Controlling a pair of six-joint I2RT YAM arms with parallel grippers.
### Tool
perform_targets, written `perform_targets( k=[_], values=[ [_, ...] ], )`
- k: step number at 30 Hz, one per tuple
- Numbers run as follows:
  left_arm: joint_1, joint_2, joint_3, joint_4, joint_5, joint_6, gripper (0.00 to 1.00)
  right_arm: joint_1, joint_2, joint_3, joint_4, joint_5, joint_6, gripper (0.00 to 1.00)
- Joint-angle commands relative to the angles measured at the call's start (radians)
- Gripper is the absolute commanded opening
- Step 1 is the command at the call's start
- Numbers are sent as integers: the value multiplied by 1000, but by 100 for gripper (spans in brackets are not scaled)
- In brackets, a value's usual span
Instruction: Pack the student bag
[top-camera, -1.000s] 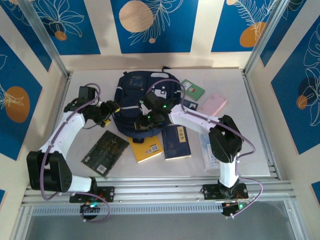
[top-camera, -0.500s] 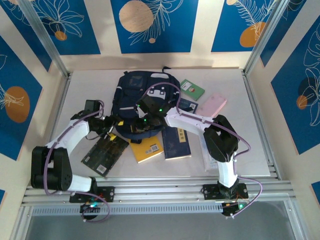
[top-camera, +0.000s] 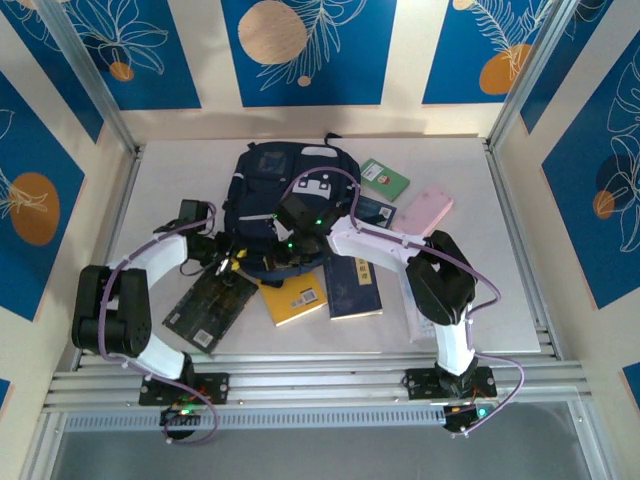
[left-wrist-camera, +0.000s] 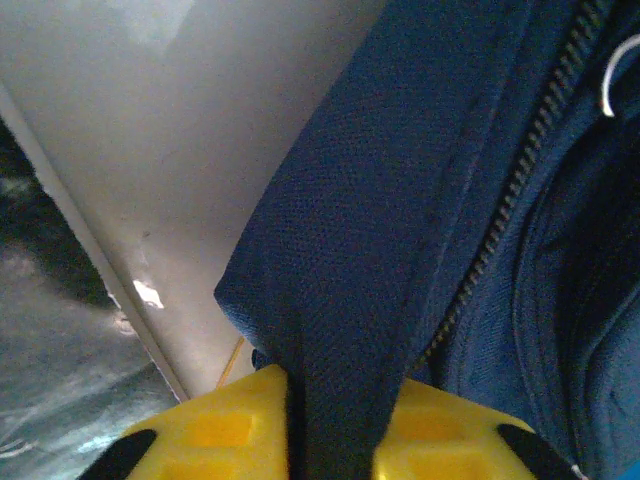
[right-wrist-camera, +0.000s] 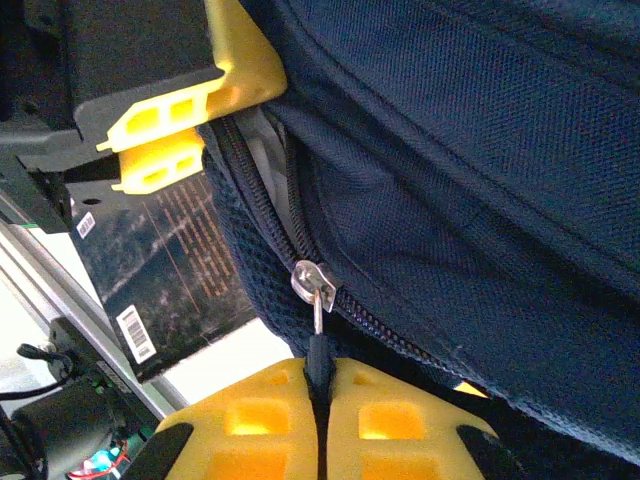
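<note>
The white table (top-camera: 470, 180), walled by blue-and-cream panels, carried the student bag (top-camera: 275, 180) at its far middle, with a dark book (top-camera: 210, 305), a yellow book (top-camera: 293, 297) and a navy book (top-camera: 352, 285) lying just near of it. The left gripper (left-wrist-camera: 338, 400) was clenched on a fold of the bag's fabric beside its zipper. The right gripper (right-wrist-camera: 320, 385) was pinched tight on the zipper pull (right-wrist-camera: 316, 300) at the bag's near edge.
</note>
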Motion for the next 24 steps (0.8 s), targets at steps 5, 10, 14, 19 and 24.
perform_targets(
  k=[5,10,14,19,24],
  values=[
    [1,-3,34,-21,-59,8,0,-29,-42,-15,-128,39,-76,0],
    [8,-6,35,-30,-66,12,0,-63,-113,-97,-136,62,-85,0],
    [13,-8,34,-29,-65,8,0,-86,-177,-164,-136,90,-91,0],
    [15,-16,37,-31,-65,1,0,-132,-228,-237,-116,117,-92,0],
    [17,-26,40,-37,-63,3,0,-219,-261,-305,-75,153,-86,0]
  ],
)
